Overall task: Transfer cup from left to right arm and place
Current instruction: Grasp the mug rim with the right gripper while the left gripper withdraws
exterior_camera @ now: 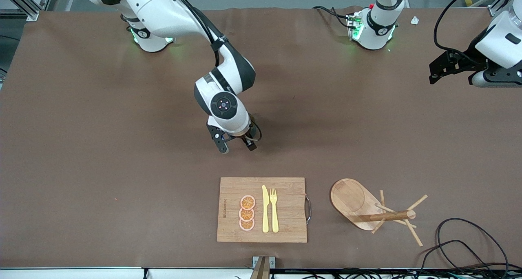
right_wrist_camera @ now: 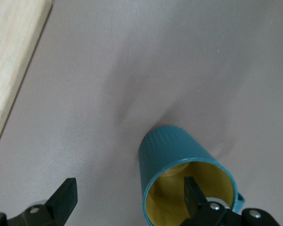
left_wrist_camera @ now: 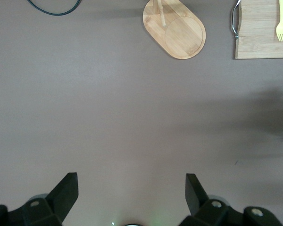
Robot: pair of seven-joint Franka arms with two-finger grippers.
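Over the middle of the table: right end effector, released, jaws spread wide. One finger above the mustard-yellow mouth of the small dark teal ribbed cup, the other finger well apart from the cup over bare table. No squeeze on the cup's wall. Cup upright on the table near its middle, almost wholly hidden under the right wrist in the front view.

Up over the left arm's end of the table, toward the edge where the bases stand: left end effector, waiting, likewise released, nothing between its fingers.

Close to the edge nearest the front camera, about midway along it: a rectangular bamboo cutting board with a metal handle, carrying three orange fruit slices, a pale yellow plastic knife and a matching fork. Beside the board, toward the left arm's end: a wooden mug tree tipped on its side.

Underneath everything, a smooth matte brown table. At the near corner by the left arm's end, loose black cables. Past the right arm's corner, grey aluminium framing.
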